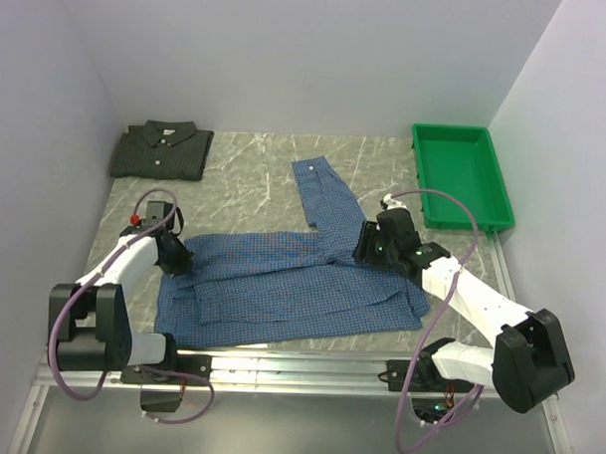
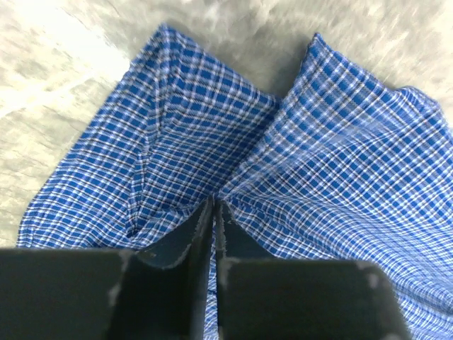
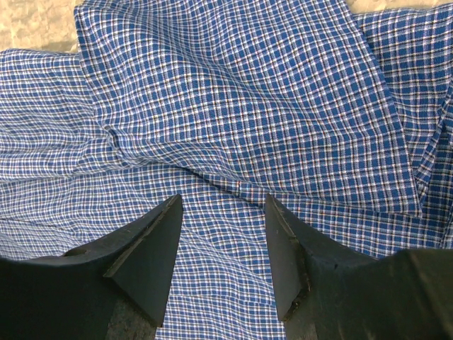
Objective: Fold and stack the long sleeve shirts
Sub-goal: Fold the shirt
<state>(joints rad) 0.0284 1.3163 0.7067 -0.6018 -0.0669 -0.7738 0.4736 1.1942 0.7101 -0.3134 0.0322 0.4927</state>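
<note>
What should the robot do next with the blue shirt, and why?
Probably lower the right gripper and pinch the blue shirt. Its jaws stand open above the cloth, while the left gripper looks pinched on the shirt's other side, so both could fold together.

No text, label, brand, number or sign can be read on the blue checked shirt (image 1: 281,286), the dark folded shirt (image 1: 161,150) or the green tray (image 1: 459,183).

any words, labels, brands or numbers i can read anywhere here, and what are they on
None can be read.
The blue shirt, the dark shirt, the green tray, the left arm and the right arm show no print, tag or number in any view.
</note>
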